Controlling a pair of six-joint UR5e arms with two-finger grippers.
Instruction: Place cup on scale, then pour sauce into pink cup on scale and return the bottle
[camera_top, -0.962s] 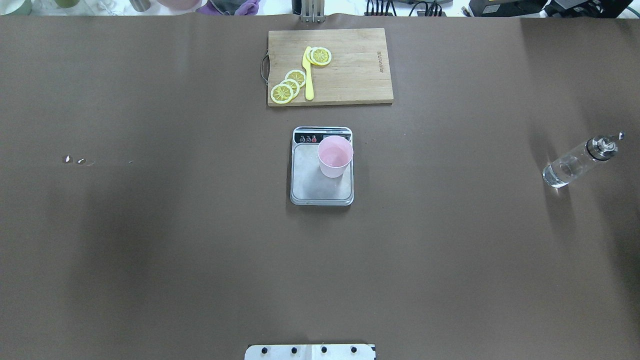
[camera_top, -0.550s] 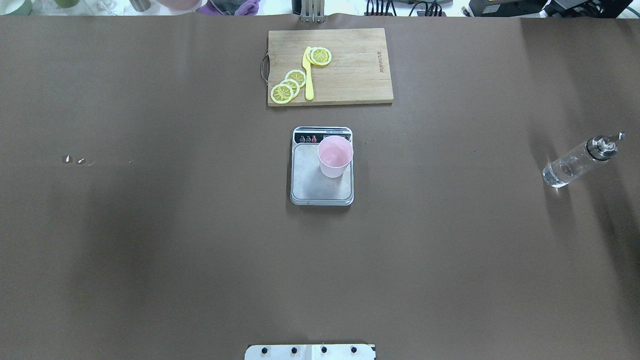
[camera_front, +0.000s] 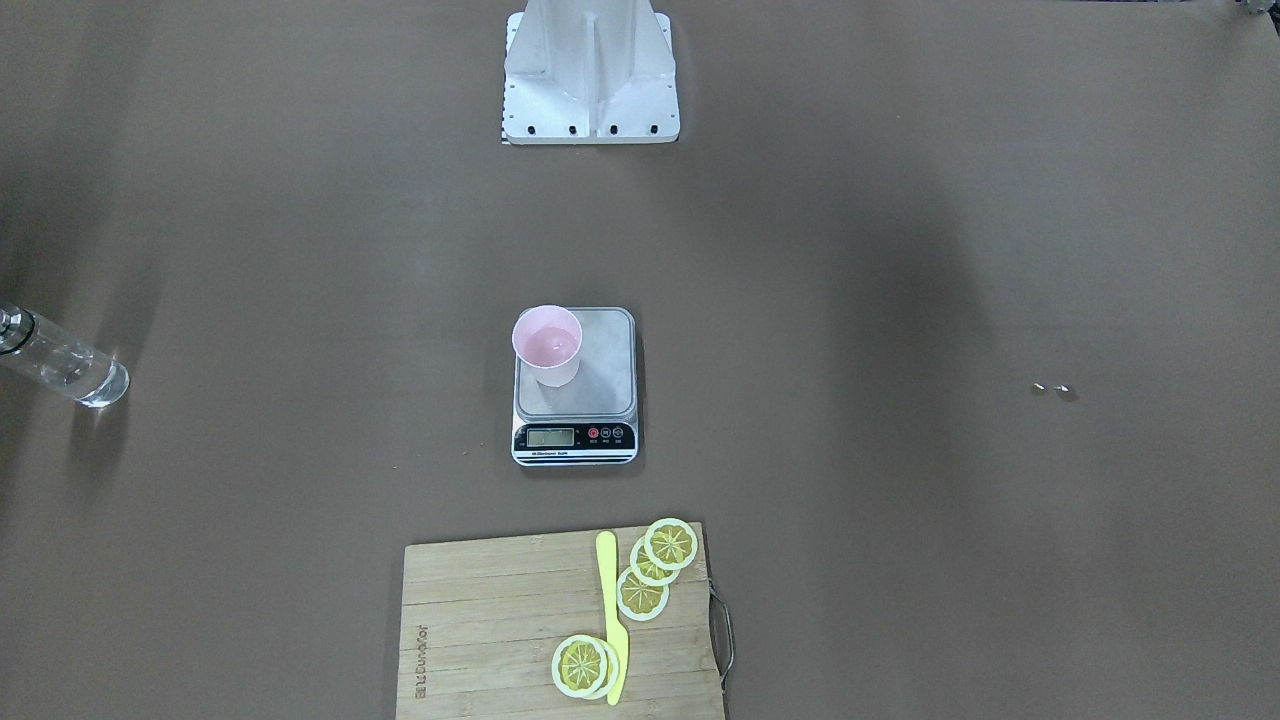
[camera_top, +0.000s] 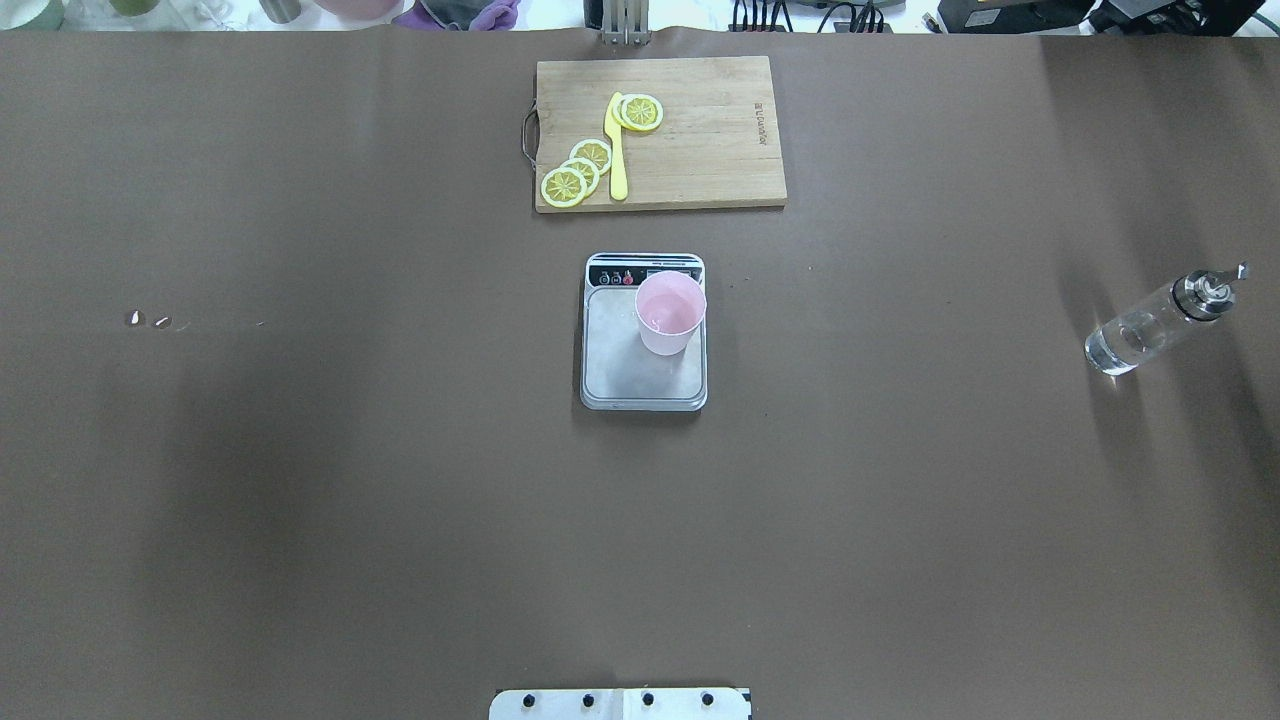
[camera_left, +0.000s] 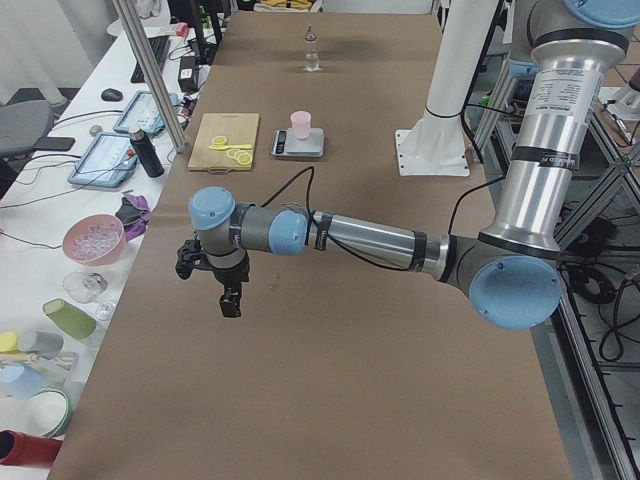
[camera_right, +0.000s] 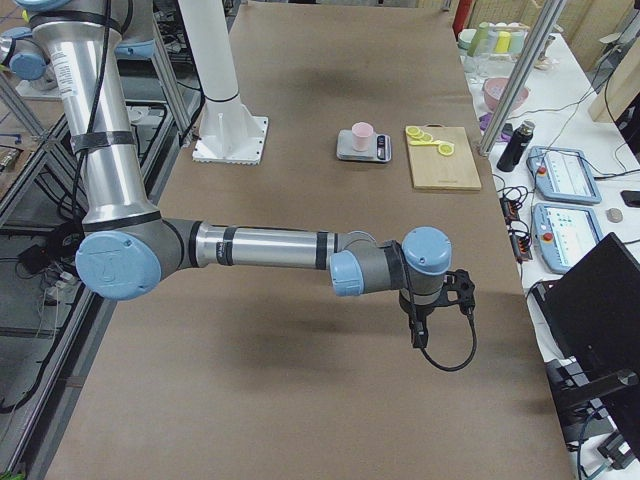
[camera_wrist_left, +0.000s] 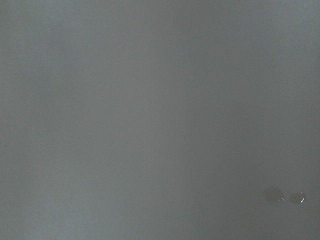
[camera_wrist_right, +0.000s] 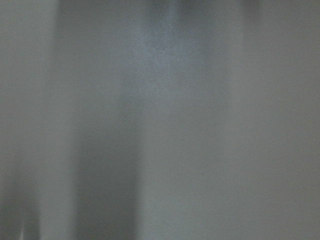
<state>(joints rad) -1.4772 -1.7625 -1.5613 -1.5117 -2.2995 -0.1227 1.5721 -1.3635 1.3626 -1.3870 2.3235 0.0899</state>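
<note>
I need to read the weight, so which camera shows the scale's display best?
Exterior front-facing: the scale's display faces it, unobstructed. Overhead, the cup rim covers part of it. Side views show it too small to read; wrist views miss it.

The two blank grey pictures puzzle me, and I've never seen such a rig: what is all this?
A robot with two arms works at a brown table. Two pictures look down on it, one from behind the robot and one from opposite. Two are taken from the table's ends. They show the left claw and the right claw over bare table, holding neither cup nor bottle. I cannot tell whether they are open or shut. The grey pictures come from wrist cameras facing bare table, and one catches two droplets. In the middle a pink cup stands on a scale. Beyond it lies a cutting board with lemon slices and a yellow knife. A clear bottle stands far to the robot's right.
</note>
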